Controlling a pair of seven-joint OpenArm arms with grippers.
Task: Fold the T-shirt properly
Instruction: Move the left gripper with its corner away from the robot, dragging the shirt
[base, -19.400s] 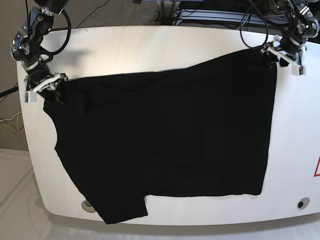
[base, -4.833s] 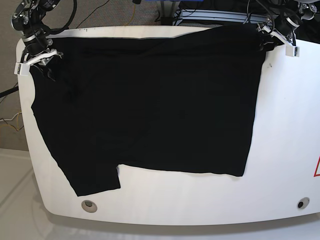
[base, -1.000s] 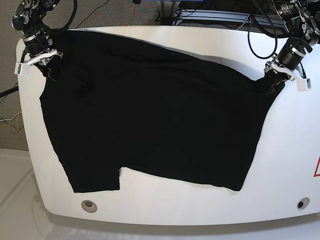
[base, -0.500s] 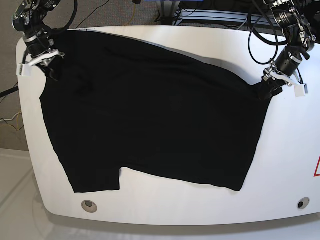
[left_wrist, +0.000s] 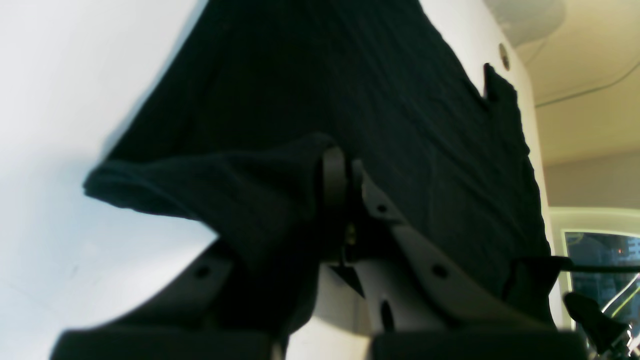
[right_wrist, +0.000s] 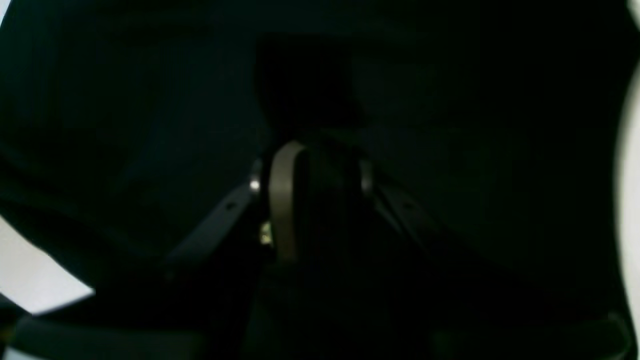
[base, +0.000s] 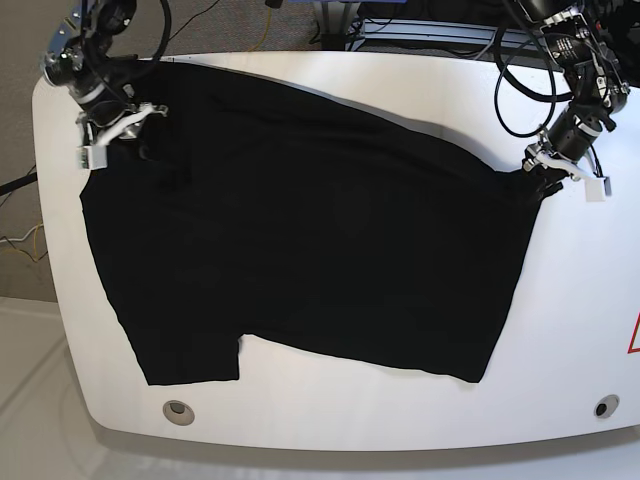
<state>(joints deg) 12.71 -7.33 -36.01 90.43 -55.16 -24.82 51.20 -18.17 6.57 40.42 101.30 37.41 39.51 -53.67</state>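
black t-shirt spread flat over most of white table. left gripper pinches shirt's far corner, cloth bunched between jaws. right gripper is part open near opposite far corner.

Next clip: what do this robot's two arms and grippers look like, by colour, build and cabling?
Both arms are black and metallic jointed links with loose black cables looping alongside. The left gripper and right gripper each have pale white-grey finger brackets with small round holes and dark pads. No markings are legible.
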